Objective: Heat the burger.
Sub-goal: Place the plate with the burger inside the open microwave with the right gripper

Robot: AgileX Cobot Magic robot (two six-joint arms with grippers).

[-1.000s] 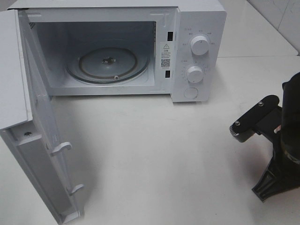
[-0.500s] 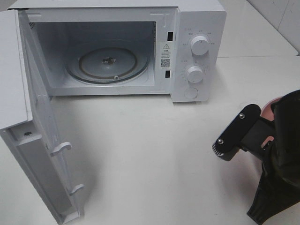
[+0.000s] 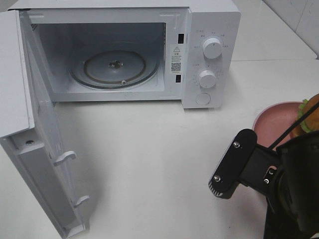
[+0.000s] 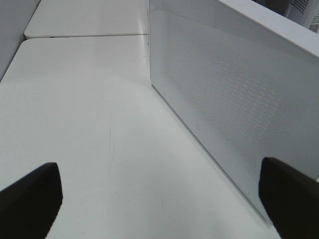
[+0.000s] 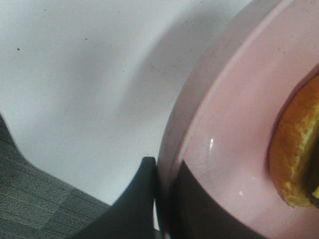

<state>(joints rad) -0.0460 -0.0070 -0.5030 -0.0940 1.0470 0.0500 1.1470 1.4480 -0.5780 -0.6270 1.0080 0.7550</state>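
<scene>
Burger (image 3: 310, 117) sits on pink plate (image 3: 274, 122) — right gripper (image 5: 164, 172) pinches its rim, left gripper (image 4: 159, 196) spread wide.

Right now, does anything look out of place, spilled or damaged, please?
Nothing stands out. The white microwave stands open, its glass turntable lies flat, and the golden-bun burger sits on the round pink plate, whose rim the right hand pinches.

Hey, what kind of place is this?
Probably a kitchen-style robot test bench, not a home kitchen: an open white microwave stands on a bare white tabletop, and a burger sits on a pink plate.
</scene>
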